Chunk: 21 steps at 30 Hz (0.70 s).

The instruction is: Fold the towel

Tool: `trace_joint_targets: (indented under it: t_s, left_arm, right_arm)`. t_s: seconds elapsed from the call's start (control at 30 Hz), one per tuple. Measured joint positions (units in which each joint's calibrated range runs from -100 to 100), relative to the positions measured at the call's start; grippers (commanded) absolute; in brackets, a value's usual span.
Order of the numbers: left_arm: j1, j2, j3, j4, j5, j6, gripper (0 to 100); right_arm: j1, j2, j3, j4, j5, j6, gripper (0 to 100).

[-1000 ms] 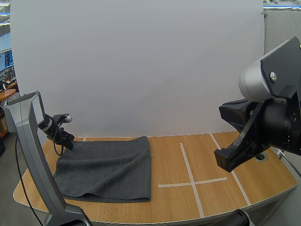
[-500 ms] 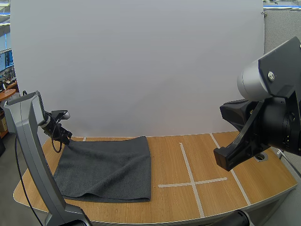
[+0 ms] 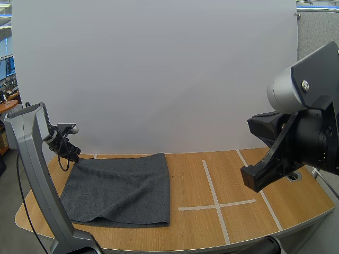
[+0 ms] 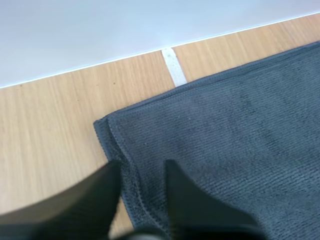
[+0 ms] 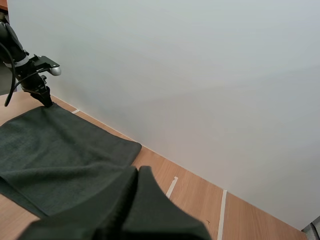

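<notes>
Seemingly just above the towel [image 4: 240, 150] corner, left pincer [image 4: 142, 170] hangs parted; right pincer [image 5: 137, 172] closed.

Wooden worktop [image 3: 201, 233], rounded front edge. Dark grey towel [image 3: 122, 188] lies flat on left half, doubled over, front edge slightly rippled. White tape lines [image 3: 214, 203] cross on right half, near towel, not touching.

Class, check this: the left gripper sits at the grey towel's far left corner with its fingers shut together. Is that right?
Not quite. The left gripper is at the towel's far left corner, but its fingers are open, standing apart with the towel's hem between them, as the left wrist view shows.
</notes>
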Motion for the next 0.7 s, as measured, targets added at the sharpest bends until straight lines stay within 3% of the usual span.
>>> trace_joint_targets:
  t_s: [0.53,0.63,0.7]
  left_arm:
    - [0.0,-5.1,-0.1,-3.6,13.1,0.0,92]
    - [0.33,-5.1,0.2,-3.7,13.1,0.0,92]
    - [1.29,-5.6,2.6,-3.8,13.4,1.0,91]
  right_arm:
    - [0.0,0.0,0.0,-0.5,0.0,0.0,0]
    - [0.0,0.0,0.0,-1.1,0.0,0.0,0]
    - [0.0,0.0,0.0,-1.3,0.0,0.0,0]
